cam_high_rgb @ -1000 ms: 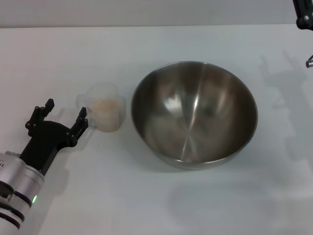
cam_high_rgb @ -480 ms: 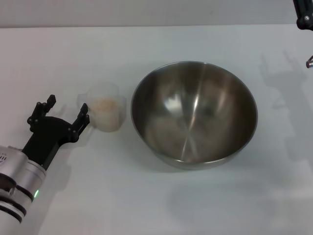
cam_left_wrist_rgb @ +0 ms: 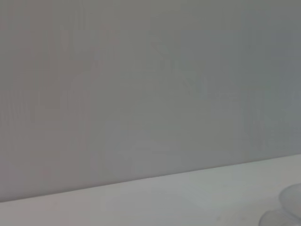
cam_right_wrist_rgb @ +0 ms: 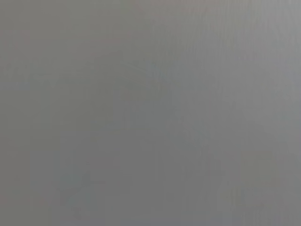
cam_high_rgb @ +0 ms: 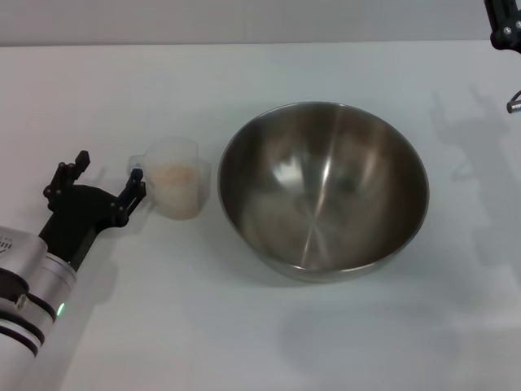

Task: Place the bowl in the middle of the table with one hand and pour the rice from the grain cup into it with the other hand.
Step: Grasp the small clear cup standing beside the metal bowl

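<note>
on the left, the left gripper point(cam_high_rgb: 102, 186) sits low over the white table point(cam_high_rgb: 269, 342), its black fingers spread wide and holding nothing. one fingertip is right at the near-left edge of the grain cup point(cam_high_rgb: 175, 177), touching it or a hair off, i cannot tell which. the arm comes in from the near-left corner, angled up toward the cup, with a green light on its white and silver sleeve.

the risk here, as i judge it: the cup is light and partly filled with rice point(cam_high_rgb: 172, 170), and that fingertip is beside it, not around it. a push forward without the fingers straddling the cup could shove it toward the bowl or tip it, and grains would spill on the table. a grip high on the frosted wall could also squeeze it out sideways.

just right of the cup stands the stainless-steel bowl point(cam_high_rgb: 322, 189), empty, roughly mid-table, upright, its rim near the cup but apart from it. a tilt started too far left would pour short of that rim.

at the far right edge, the right gripper point(cam_high_rgb: 506, 32) hangs high and well clear, only partly in view; its opening i cannot tell.
</note>
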Available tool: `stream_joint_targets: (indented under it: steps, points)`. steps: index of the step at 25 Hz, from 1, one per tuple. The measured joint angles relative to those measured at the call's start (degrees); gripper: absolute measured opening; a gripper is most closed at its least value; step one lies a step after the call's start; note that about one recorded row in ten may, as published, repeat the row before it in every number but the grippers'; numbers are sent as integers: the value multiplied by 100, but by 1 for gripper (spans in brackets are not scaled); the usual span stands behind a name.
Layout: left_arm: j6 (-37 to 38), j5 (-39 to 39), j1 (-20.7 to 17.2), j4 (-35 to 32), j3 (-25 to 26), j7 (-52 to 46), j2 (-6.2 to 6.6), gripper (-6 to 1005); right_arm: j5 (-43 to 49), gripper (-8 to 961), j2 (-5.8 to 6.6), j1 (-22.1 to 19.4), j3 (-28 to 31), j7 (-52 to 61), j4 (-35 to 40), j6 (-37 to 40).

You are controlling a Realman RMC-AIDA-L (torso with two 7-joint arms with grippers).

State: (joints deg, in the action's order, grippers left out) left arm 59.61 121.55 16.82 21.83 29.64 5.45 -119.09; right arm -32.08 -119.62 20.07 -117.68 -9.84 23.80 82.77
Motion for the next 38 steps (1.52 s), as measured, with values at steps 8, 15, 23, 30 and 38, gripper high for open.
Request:
stream_joint_targets:
  steps: [8,15,23,30,38]
  points:
    - [4,0,4,25,56,0,0,789,0,598,0,19,0,0,-17,-15]
    - [46,0,-21,68,60,-51,0,782,0,598,10,64,0,0,-17,-150]
    - [62,0,-33,115,60,-55,0,554,-7,597,19,101,0,0,-16,-214]
    - [67,4,55,129,24,-59,0,198,-13,597,27,126,1,0,-16,-265]
    - [24,7,151,129,51,-18,-1,64,-35,597,36,228,34,0,-16,-306]
